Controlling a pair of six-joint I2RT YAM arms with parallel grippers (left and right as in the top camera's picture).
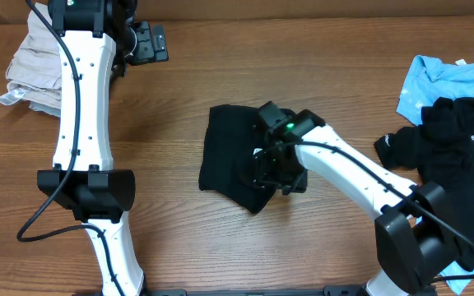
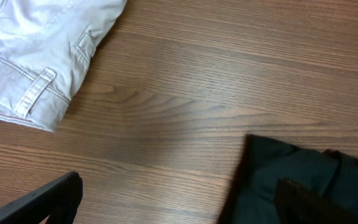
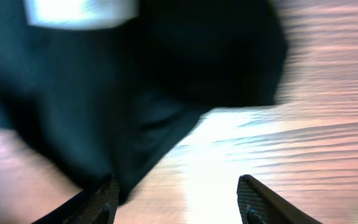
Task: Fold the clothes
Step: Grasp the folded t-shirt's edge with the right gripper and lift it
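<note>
Black T-shirt [image 1: 229,160] is soft, limp: pinch its 3 o'clock edge. Right gripper [image 3: 176,183] seems spread, left gripper [image 2: 179,180] spread wide.

Robot lab setup — wood-grain table [image 1: 220,74], two white cabled arms [image 1: 81,107] mounted at edge.

Soft even light, faint shadows; right wrist view motion-blurred, glare on table [image 3: 229,140] beside black T-shirt [image 3: 104,93].
</note>
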